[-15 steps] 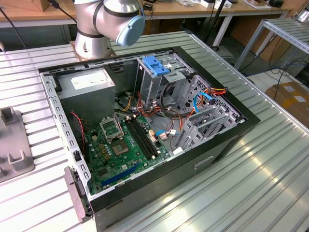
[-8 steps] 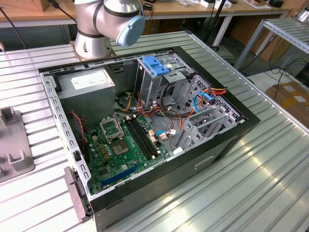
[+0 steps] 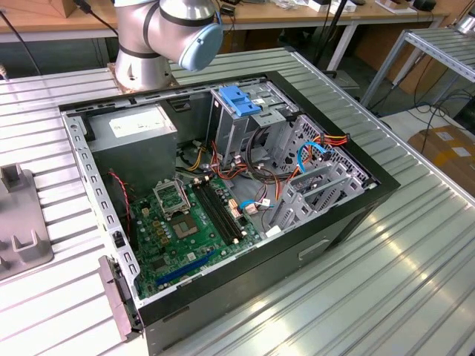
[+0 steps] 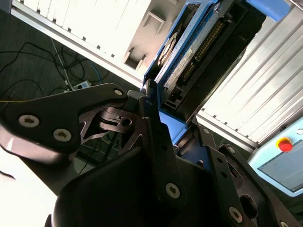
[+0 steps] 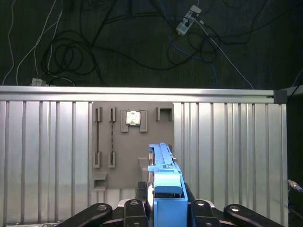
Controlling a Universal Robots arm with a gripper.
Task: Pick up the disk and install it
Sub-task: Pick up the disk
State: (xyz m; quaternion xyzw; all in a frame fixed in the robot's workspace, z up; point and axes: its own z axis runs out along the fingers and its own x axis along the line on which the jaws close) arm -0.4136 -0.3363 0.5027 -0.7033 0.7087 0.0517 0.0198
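In both wrist views my gripper [image 5: 164, 208] is shut on the disk [image 5: 164, 182], a flat drive with a grey body and bright blue carrier rails. In the first wrist view the disk stands on edge between the black fingers [image 5: 140, 195], above the ribbed metal table and a grey fixture plate [image 5: 132, 156]. The second wrist view shows the gripper [image 4: 173, 126] clamping the disk [image 4: 196, 52] at one end, with its connector side showing. The open computer case [image 3: 338, 222] lies on its side in the exterior view, with the motherboard [image 3: 185, 222] exposed.
Inside the case a tall metal cage with a blue bracket [image 3: 241, 100] stands at the back, and grey drive bays [image 3: 319, 185] sit at the exterior view's right. The same grey fixture plate [image 3: 18, 222] lies at its left. Cables [image 5: 71, 52] trail on the floor beyond the table edge.
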